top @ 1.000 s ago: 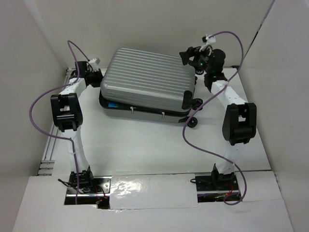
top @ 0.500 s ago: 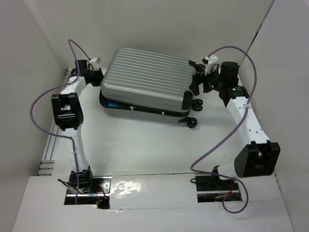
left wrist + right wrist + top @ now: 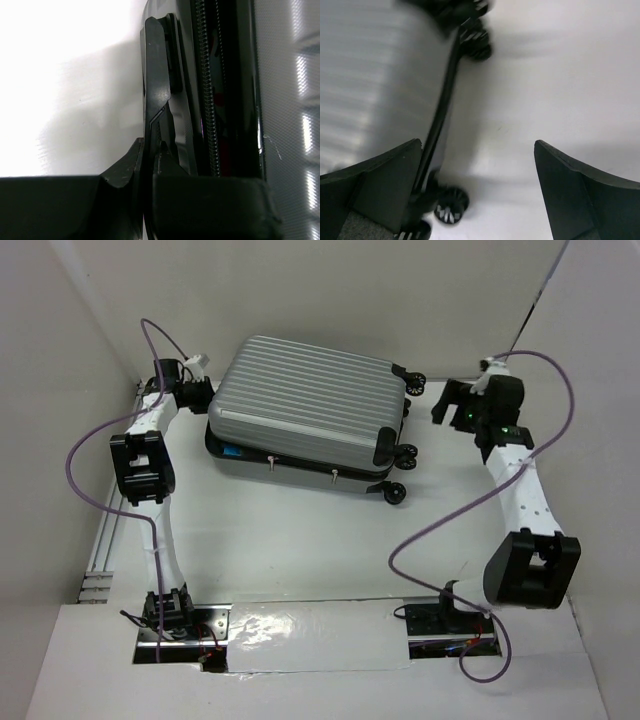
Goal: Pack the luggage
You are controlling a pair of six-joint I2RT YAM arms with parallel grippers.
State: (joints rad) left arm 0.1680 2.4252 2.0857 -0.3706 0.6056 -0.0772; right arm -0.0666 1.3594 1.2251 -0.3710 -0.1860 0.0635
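The big silver-grey ribbed hard-shell suitcase is lying flat toward the back of the white tabletop, little black wheels pointing right. The left end effector has its fingers together, jammed right up against the black trim by the zipper on the case's left end. The right end effector is spread wide, off the wheel end, not touching anything.

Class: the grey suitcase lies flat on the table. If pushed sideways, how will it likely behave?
The suitcase would probably slide, not roll: it lies on its broad side, wheels sticking out at one end. Its ribbed hard shell looks stiff, so it should move as one piece. Its size beside the arms suggests weight.
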